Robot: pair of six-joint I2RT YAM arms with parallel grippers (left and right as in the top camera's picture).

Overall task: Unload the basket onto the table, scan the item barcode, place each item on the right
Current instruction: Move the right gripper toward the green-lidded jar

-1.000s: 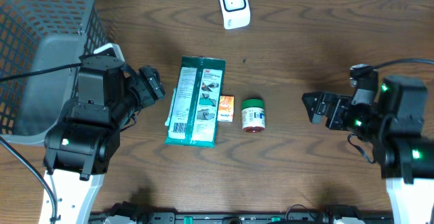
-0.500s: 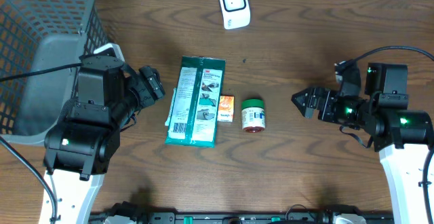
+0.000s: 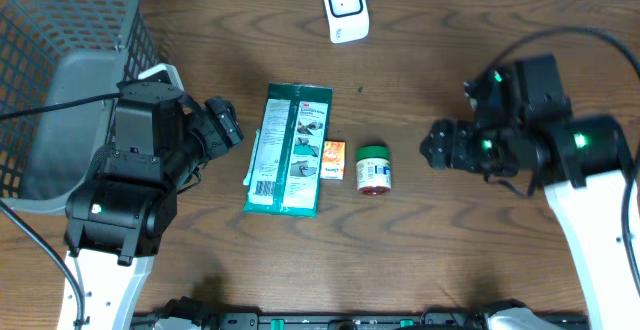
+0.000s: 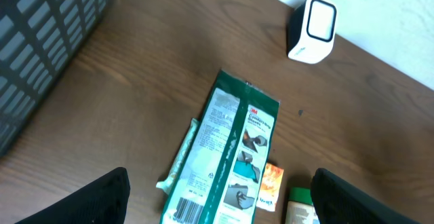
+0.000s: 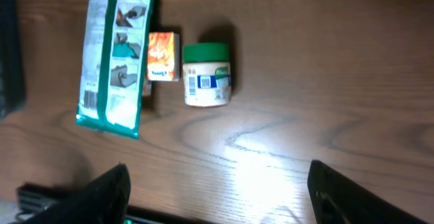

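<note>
Fingers (image 5: 102, 193) of your right gripper (image 3: 432, 148) stand spread and empty, the arm reaching left toward the green-lidded jar (image 3: 374, 169) at table centre. Your left gripper (image 3: 228, 125), also released, sits left of the green packet (image 3: 290, 150).

From where I stand, the left arm (image 3: 135, 170) is a stack of blocky black housings with rounded corners, carried on a glossy white lower link (image 3: 100, 280). One small green lamp (image 3: 97, 210) glows on its casing, and a thin black left cable (image 3: 50, 108) trails off its upper part. The right arm (image 3: 540, 120) is the same make: black housings, a white right link (image 3: 590, 230), several green lights (image 3: 580, 140) and a black right cable (image 3: 560, 30) arching off the top. The left end effector (image 3: 232, 125) and right end effector (image 3: 432, 148) are matte black with blunt, rounded fingers.
</note>
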